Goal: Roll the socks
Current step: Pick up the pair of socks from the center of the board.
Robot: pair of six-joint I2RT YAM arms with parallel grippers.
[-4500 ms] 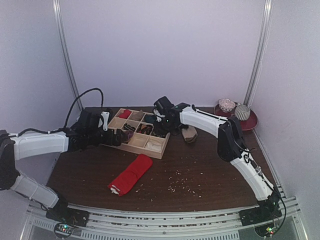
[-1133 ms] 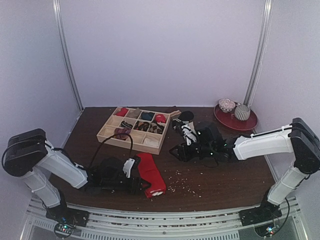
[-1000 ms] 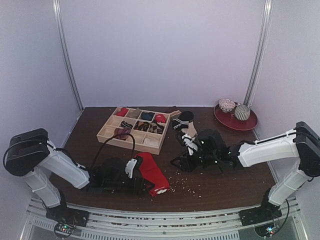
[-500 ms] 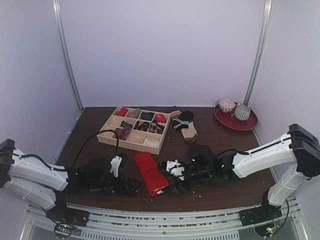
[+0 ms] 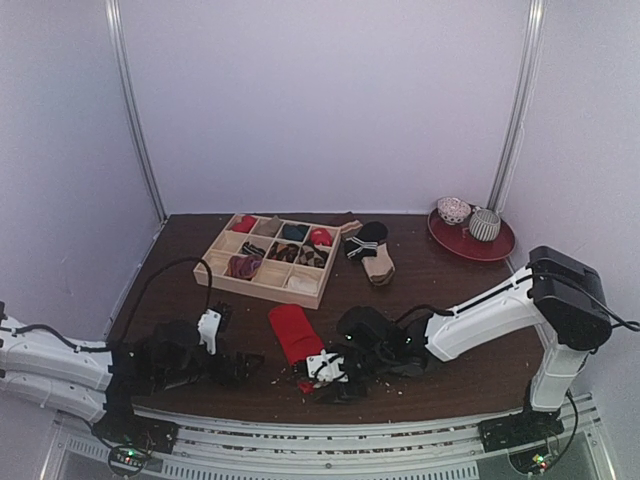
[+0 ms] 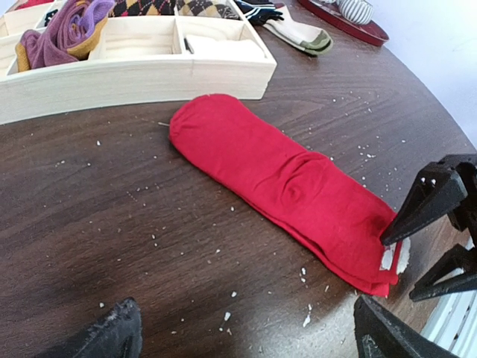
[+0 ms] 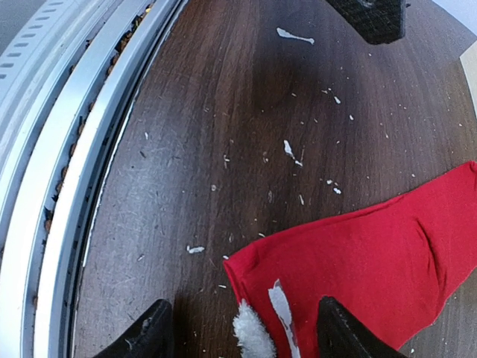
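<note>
One sock, the red sock (image 6: 283, 183), lies flat straight ahead of the left gripper (image 6: 246, 339), whose jaws gape wide and hold nothing. From the right wrist, the right gripper (image 7: 242, 335) stands open astride the sock's near end, gripping nothing yet. From above, both tools flank that end; I'd pinch it squarely, then roll away evenly.

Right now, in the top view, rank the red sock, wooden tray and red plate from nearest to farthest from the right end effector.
1. red sock: its near end lies right at the right end effector, front centre.
2. wooden tray: farther back, to the left.
3. red plate: back right corner.
</note>
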